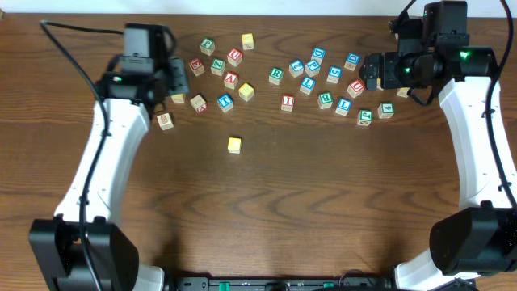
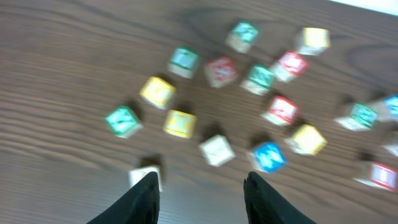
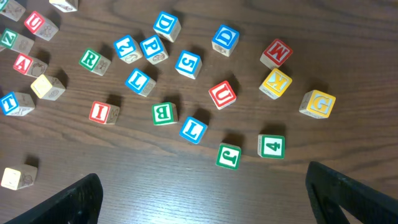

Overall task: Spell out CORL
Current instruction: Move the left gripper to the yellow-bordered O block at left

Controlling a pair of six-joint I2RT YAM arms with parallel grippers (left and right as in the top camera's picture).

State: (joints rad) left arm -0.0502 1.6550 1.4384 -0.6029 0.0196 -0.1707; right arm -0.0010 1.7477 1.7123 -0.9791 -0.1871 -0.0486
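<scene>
Resting on grainy tabletop point(image 1: 307, 210), square-edged yellow cube point(image 1: 234, 145)

Lot of wooden alphabet cubes scattered on a dark wood-grain table point(image 3: 348, 25): green R cube point(image 3: 94, 60) at ten o'clock, blue L cube point(image 3: 193, 129) near centre, green B cube point(image 3: 164, 113) just beside it at ten o'clock, yellow G cube point(image 3: 318, 104) at three o'clock, right gripper point(image 3: 202, 183) fingers spread wide at seven and five o'clock.

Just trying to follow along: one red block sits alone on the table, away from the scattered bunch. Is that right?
Not quite. The lone block is yellow, not red, as the overhead view shows. It does sit alone on the table, away from the scattered bunch.
</scene>
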